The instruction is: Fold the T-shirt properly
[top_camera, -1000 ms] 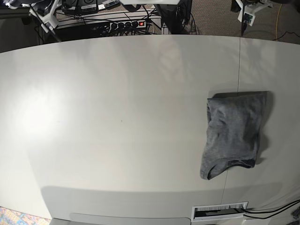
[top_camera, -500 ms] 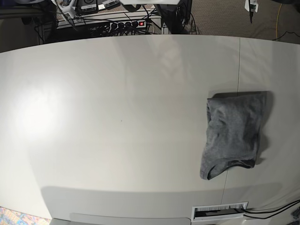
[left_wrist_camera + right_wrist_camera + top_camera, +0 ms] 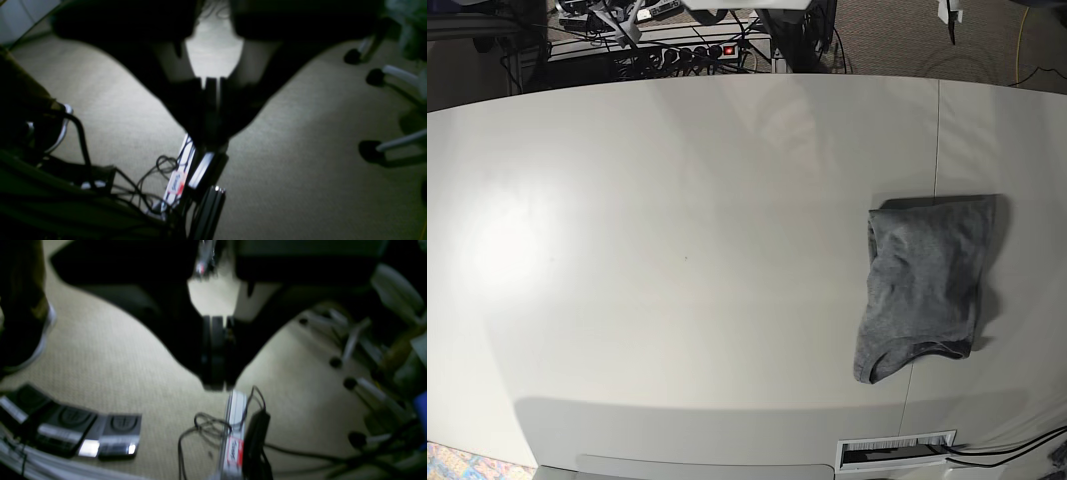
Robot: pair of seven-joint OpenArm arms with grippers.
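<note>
Both arms have drawn further back past the far edge of the table (image 3: 677,180) since the earlier frames, so that only slivers of them show at the top of the base view, while the T-shirt (image 3: 927,285) lies just as it did. I see it as a compact grey bundle on the table's right side in that view, its long axis running from far to near, neckline toward the near edge, with nothing touching it. That side belongs to my left arm, so I judge the left arm the nearer one, and the shirt lies well away from both tools. Only the base view shows the shirt and table. The wrist views show carpet, cables and a power strip (image 3: 233,426) instead. The left tool (image 3: 210,110) has its jaws pressed together with nothing between them, and the right tool (image 3: 215,353) is likewise closed and empty.
</note>
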